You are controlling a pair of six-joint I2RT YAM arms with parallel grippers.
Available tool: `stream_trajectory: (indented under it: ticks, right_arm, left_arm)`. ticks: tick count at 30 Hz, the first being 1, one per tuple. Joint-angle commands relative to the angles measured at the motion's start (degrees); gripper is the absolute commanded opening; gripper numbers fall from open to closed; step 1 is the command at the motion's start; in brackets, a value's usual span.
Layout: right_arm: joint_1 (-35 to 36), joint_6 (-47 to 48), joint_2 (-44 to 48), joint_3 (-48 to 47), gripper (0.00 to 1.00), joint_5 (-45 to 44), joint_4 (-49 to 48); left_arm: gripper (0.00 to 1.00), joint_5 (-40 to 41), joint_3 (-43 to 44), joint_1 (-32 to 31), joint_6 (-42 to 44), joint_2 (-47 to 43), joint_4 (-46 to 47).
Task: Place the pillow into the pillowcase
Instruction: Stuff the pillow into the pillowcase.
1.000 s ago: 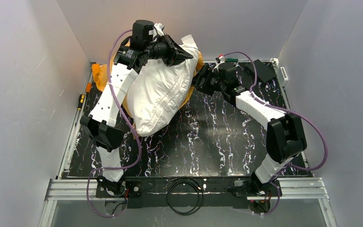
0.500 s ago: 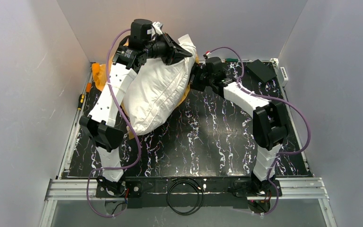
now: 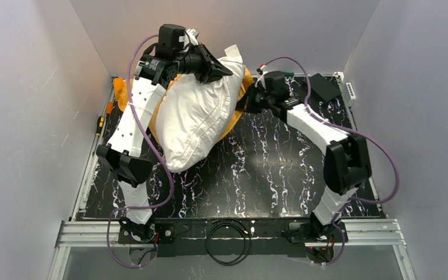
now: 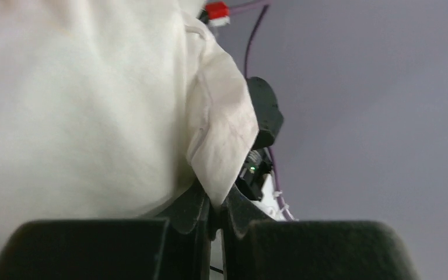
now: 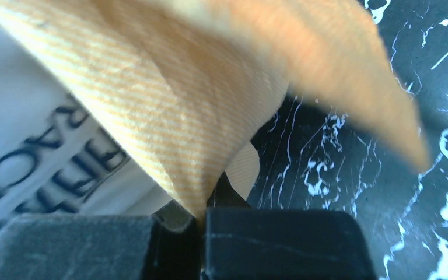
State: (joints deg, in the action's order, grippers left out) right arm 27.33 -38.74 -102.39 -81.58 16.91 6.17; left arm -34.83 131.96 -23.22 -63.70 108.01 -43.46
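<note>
From above, the pillow [image 3: 195, 116] hangs lifted just left of the table's centre, its top corner up by the back wall and its lower end sagging down to the dark marbled surface. The left gripper [image 3: 224, 69] is at that top corner, but the overhead view cannot show how the fingers stand. The left wrist camera settles it: the left gripper [image 4: 216, 205] has its fingers pressed together on a pointed fold of the pillow [image 4: 221, 140], off-white cloth filling the left side of that view. The pillowcase [image 3: 237, 111] shows from above only as orange edges peeping out behind and to either side of the pillow (no printing can be seen on it from there). The right gripper [image 3: 246, 104] reaches in low at the pillow's right flank, its tips hidden. The right wrist camera shows what the top view misses: the right gripper [image 5: 201, 220] is clamped on an edge of the pillowcase [image 5: 169, 134], ribbed orange weave running down between the fingers, with white cloth bearing dark lettering [image 5: 35, 157] just to its left.
</note>
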Motion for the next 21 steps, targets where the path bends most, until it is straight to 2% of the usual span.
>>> stream_trajectory:
  ticks: [1, 5, 7, 12, 17, 21]
  right_arm:
    - [-7.41, 5.46, 14.81, 2.25, 0.01, 12.12, 6.74]
    - [-15.73, -2.52, 24.83, 8.11, 0.01, 25.67, -0.20]
    - [-17.69, -1.42, 27.99, 8.22, 0.01, 26.62, 4.71]
    - [-20.75, 10.31, 30.97, 4.47, 0.01, 14.54, 31.43]
    - [-23.45, 16.33, 30.20, -1.29, 0.01, 3.71, 43.03]
    - [-23.76, 20.80, 27.64, -7.06, 0.01, 4.62, 45.53]
  left_arm:
    - [0.00, 2.55, 5.82, 3.01, 10.98, -6.15, -8.67]
    - [0.00, 10.38, 5.25, 4.89, 18.07, -6.83, -18.14]
    - [0.00, 14.26, 5.26, 6.00, 19.78, -7.08, -20.62]
    - [0.00, 19.05, 8.40, 8.05, 20.54, -7.92, -21.90]
    - [0.00, 17.44, 9.97, 10.06, 19.76, -10.93, -15.06]
    - [0.00, 13.95, 6.15, 10.65, 17.41, -14.90, -2.21]
